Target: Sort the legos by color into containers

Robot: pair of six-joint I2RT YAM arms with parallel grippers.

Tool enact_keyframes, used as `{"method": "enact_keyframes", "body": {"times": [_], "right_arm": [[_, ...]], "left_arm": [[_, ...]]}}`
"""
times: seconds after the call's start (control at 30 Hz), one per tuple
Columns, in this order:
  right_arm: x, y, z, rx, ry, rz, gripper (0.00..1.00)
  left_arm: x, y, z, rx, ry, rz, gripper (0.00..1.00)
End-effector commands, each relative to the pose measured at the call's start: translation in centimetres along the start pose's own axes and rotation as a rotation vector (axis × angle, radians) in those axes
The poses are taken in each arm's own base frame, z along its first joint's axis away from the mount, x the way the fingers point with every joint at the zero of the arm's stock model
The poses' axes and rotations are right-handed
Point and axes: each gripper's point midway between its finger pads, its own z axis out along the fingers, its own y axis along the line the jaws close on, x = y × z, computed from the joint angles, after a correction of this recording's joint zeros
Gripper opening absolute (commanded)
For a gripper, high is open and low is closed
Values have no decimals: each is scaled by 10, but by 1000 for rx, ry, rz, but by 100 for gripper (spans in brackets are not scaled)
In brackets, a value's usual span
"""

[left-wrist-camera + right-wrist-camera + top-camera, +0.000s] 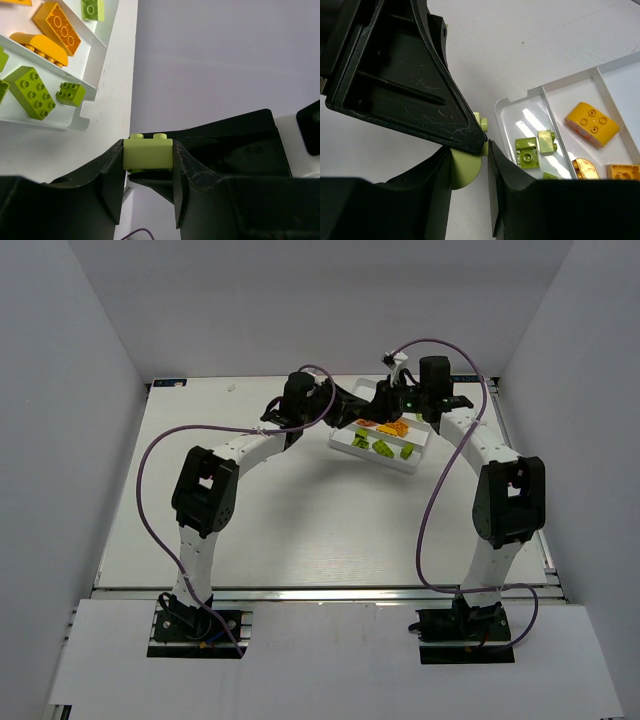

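My left gripper point(148, 167) is shut on a lime-green brick point(148, 154), studs up, just off the white tray point(80, 122). My right gripper point(469, 162) meets it tip to tip and is closed round a rounded lime-green piece point(465, 167) pressed against the left fingertip; I cannot tell whether it is the same brick. In the top view both grippers, left point(368, 400) and right point(402, 400), sit at the tray's point(345, 448) left side. One tray compartment holds lime-green legos point(527, 151) point(35, 92). The compartment beside it holds orange legos point(592, 124) point(57, 27).
The tray lies tilted at the back centre-right of the white table, with a further compartment beyond the orange one. Grey walls enclose the table on three sides. Purple cables loop from both arms over the table.
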Motion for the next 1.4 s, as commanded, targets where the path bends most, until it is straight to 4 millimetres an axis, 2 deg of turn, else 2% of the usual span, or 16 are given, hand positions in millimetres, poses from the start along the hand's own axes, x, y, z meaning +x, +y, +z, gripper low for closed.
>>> {"method": "enact_keyframes", "body": {"times": [0.0,0.17,0.47,0.53,0.7,0.83,0.87,0.9,0.97,1.0,1.07,1.1,1.13,1.2,1.33,1.37], "right_arm": [[-36,5,-4,-30,-90,-61,22],[-37,5,-7,-23,-104,-71,0],[-28,-10,-20,49,-97,-75,0],[-28,-15,-24,65,-99,-70,0],[-29,-45,-30,177,-94,-52,0],[-15,-96,-28,363,-13,-51,0],[1,-119,-24,435,35,-37,0],[-9,-130,-24,473,28,-62,0],[-6,-152,-25,556,48,-95,0],[4,-164,-19,581,68,-101,0],[-6,-184,-23,658,59,-140,0],[5,-195,-17,678,79,-136,0],[1,-203,-19,712,74,-151,0],[8,-214,-16,731,88,-182,0],[18,-230,-14,760,109,-203,0],[22,-234,-13,771,116,-205,6]], "left_arm": [[11,-51,-23,103,19,44,11],[11,-51,-23,105,18,36,33],[-10,-55,-22,92,-33,45,75],[-20,-51,-22,72,-63,54,90],[-56,-29,-30,-69,-155,104,93],[-94,-3,-64,-254,-288,182,92],[-97,5,-80,-320,-289,224,91],[-94,12,-88,-364,-285,241,90],[-102,30,-113,-461,-308,286,88],[-95,29,-131,-498,-305,297,86],[-88,54,-158,-601,-298,326,85],[-86,42,-178,-597,-324,348,83],[-78,54,-187,-627,-303,357,83],[-78,49,-220,-687,-362,425,82],[-65,71,-262,-826,-364,467,87],[-60,84,-272,-883,-343,470,88]]}}
